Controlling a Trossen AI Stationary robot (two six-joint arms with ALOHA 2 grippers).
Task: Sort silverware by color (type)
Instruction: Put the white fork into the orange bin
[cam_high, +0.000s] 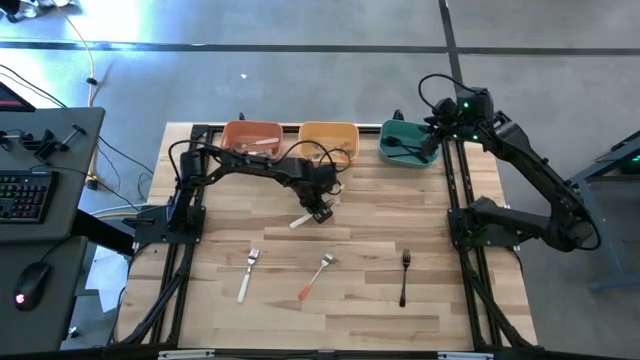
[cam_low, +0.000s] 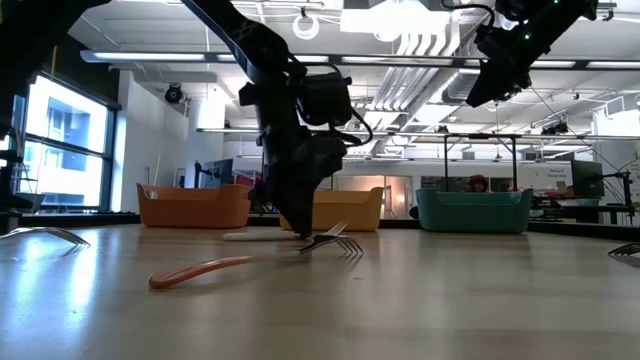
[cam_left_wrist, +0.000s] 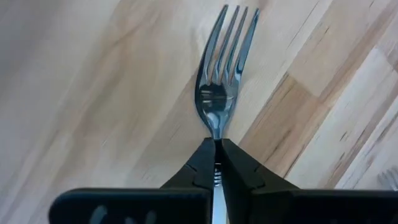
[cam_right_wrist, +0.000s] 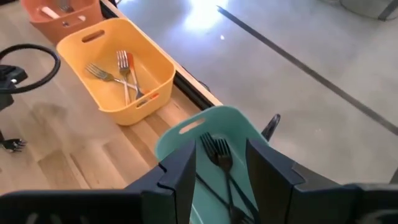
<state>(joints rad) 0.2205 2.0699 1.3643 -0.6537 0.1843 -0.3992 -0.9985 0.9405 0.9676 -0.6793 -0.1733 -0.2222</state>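
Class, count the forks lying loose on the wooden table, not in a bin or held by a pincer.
3: a white-handled fork toward the left, an orange-handled fork in the middle, a black-handled fork toward the right. None seems hidden.

Light wooden table (cam_high: 350, 300), butcher-block planks, framed by dark rails along both sides. Along the far edge, three bins in a row: orange bin (cam_high: 251, 138), then yellow bin (cam_high: 328, 140) just beside it, then green bin (cam_high: 408, 144) a little apart. Near the table's middle, white-handled fork (cam_high: 300, 221) held by the left pincer. Toward the near edge, three more forks lying well apart: another white-handled fork (cam_high: 247, 275) leftmost, orange-handled fork (cam_high: 314, 277) angled in the centre, black-handled fork (cam_high: 404, 277) rightmost, roughly straight.
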